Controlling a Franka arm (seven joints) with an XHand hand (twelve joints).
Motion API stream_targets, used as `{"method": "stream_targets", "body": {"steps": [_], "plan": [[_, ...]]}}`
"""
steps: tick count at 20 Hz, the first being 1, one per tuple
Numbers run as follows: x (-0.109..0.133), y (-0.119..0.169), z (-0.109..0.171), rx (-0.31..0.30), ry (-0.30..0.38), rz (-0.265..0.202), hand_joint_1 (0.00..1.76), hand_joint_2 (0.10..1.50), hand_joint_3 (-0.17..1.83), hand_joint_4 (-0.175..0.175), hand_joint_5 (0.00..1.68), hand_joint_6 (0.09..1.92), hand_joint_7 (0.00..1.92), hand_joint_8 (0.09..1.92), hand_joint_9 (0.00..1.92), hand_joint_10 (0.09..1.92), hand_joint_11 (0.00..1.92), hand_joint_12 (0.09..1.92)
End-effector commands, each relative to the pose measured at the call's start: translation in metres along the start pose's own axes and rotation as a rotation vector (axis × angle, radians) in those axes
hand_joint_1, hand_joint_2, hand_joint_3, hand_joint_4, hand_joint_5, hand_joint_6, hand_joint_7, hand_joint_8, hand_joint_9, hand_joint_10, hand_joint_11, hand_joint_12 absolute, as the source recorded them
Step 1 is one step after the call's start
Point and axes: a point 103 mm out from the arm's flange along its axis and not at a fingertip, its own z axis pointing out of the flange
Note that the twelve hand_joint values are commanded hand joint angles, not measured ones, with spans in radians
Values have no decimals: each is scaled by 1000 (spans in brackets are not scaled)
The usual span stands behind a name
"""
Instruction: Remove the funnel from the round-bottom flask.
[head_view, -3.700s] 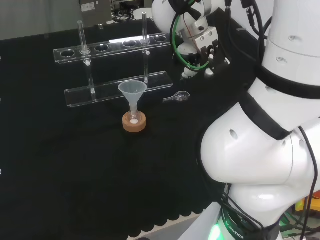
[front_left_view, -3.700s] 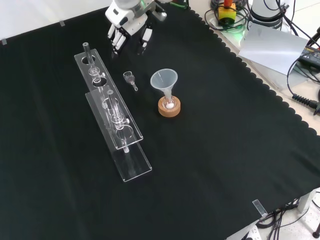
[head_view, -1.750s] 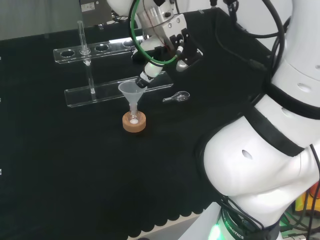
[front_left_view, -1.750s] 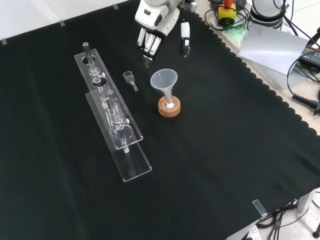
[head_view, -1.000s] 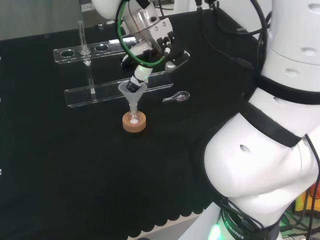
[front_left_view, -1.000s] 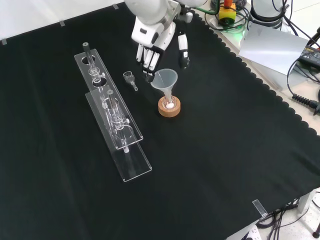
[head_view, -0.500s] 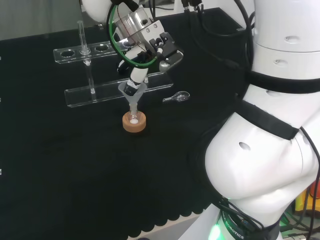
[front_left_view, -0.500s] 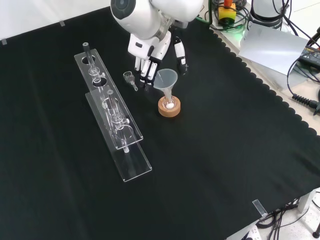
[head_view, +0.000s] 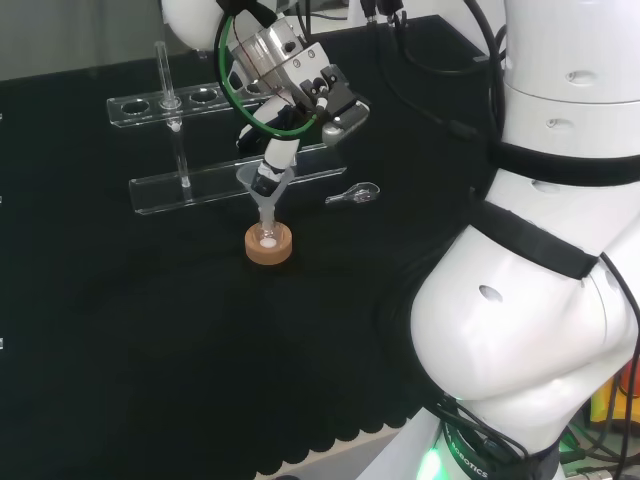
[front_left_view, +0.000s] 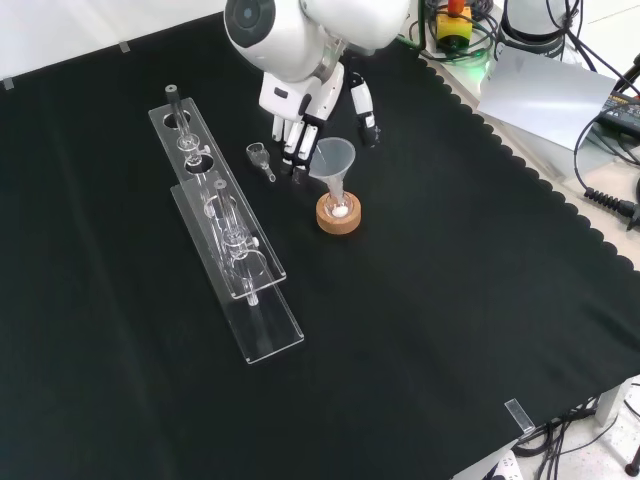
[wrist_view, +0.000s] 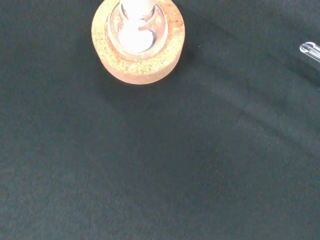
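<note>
Head view first: hand (head_view: 296, 82) hangs over the funnel (head_view: 262, 183), one finger reaching down to the funnel's rim while the others stay fairly straight and spread, nothing gripped that I can see. The funnel sits stem-down in the round-bottom flask (head_view: 267, 238), which rests in a cork ring (head_view: 268, 246) toward the middle of the worktop (head_view: 150, 340). Behind it stands a clear test-tube rack (head_view: 225, 130) near the far edge, and a small clear spoon (head_view: 354, 193) lies to the right.

Front view: the hand (front_left_view: 310, 105) straddles the funnel (front_left_view: 331, 160), fingers (front_left_view: 292, 140) on its left side and the thumb (front_left_view: 366, 112) apart at the upper right, touching or just short of the rim; I cannot tell which. The cork ring (front_left_view: 338, 216) is directly below. The spoon (front_left_view: 261, 157) lies just beside the fingers, the rack (front_left_view: 222, 232) further left.

Wrist view: the cork ring (wrist_view: 138, 42) holds the flask (wrist_view: 137, 31), with white powder in the bottom and the funnel stem (wrist_view: 137, 7) entering its neck.

Likely risks: closing off-centre could tip funnel and flask out of the ring, spilling powder; a slanted lift could drag the flask along. The fingers could also nudge the spoon.
</note>
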Motion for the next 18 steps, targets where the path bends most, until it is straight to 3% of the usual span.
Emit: {"method": "stream_targets", "body": {"steps": [1,8,12,18], "plan": [[4,4,2,8,-39,-5,440,844,-145,48,46,87,0,519,570,87,412,1371],[5,8,4,5,-78,-5,523,853,-129,47,74,87,29,568,630,103,406,1360],[6,12,6,20,-98,-4,581,861,-121,43,99,87,42,609,524,505,421,1342],[8,16,6,31,-120,-3,632,873,-120,35,148,87,91,629,560,610,410,1339]]}}
